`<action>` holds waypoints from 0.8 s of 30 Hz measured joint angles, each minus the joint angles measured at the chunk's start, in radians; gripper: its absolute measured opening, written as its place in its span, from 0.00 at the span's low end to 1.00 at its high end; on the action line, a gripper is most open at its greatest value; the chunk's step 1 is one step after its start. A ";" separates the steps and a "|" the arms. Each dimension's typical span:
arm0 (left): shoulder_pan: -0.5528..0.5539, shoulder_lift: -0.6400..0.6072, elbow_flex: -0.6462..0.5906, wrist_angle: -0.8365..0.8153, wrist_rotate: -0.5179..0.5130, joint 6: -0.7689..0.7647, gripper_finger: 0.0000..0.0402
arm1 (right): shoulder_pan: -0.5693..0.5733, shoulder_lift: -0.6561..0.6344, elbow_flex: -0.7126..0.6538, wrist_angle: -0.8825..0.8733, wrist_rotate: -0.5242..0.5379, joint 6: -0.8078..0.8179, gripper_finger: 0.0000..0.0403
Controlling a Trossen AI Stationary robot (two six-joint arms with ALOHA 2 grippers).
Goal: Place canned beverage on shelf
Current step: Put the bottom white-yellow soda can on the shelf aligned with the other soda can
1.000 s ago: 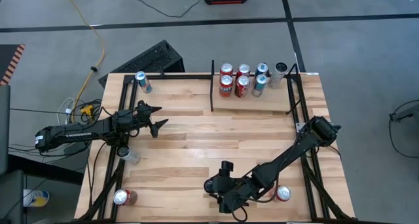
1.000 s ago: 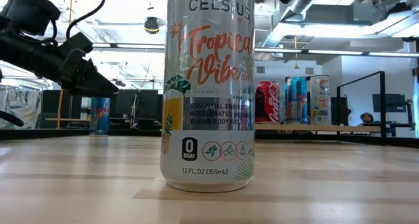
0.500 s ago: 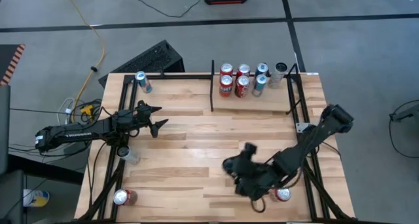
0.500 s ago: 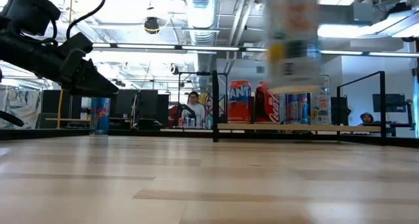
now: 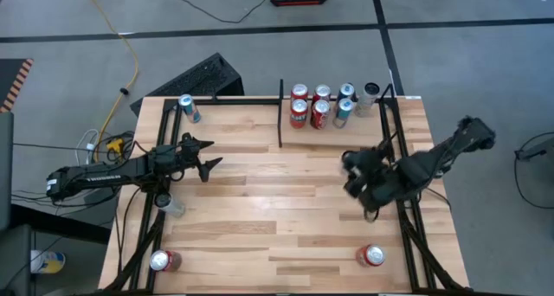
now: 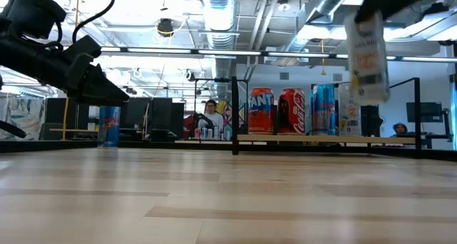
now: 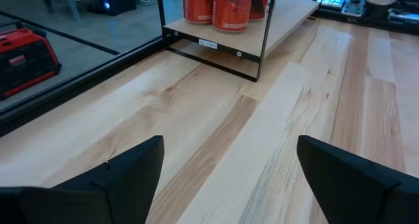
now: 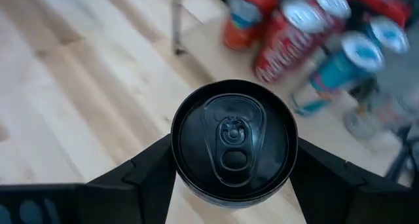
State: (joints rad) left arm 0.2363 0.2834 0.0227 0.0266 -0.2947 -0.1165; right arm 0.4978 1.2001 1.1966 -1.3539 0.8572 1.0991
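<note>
My right gripper [image 5: 357, 178] is shut on a white canned beverage with a black top [image 8: 230, 140], held high above the table in the low view [image 6: 365, 57], just short of the shelf. The shelf [image 5: 346, 137] is a light wood bay at the far right, bounded by a black divider bar [image 5: 280, 114]; several cans [image 5: 322, 106] stand at its far side. My left gripper [image 5: 208, 160] is open and empty over the table's left part. My right gripper pinches the can between its two fingers, one on each side of the wall just under the top rim [image 8: 175, 160]. The fingers come from the right, slanting down. The can hangs below them, nearly upright, top up, lifted clear of the table.
A blue can [image 5: 187, 108] stands at the far left corner, a red can [image 5: 162, 260] stands at the near left and another [image 5: 373, 255] at the near right. Black frame tubes [image 5: 407, 218] run along the table's sides. People show in the room behind [image 6: 209, 119].
My right gripper has lifted the can off the table's near middle and carried it up and toward the far right, toward the shelf. The can stays top up and is now clear of the table.
</note>
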 joint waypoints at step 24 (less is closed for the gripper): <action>0.000 0.000 0.000 0.000 0.000 0.000 0.83 | -0.816 -0.359 -0.384 0.503 -0.278 -0.624 0.68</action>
State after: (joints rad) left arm 0.2361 0.2832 0.0227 0.0267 -0.2943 -0.1165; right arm -0.3183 0.8415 0.8126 -0.8509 0.5792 0.4750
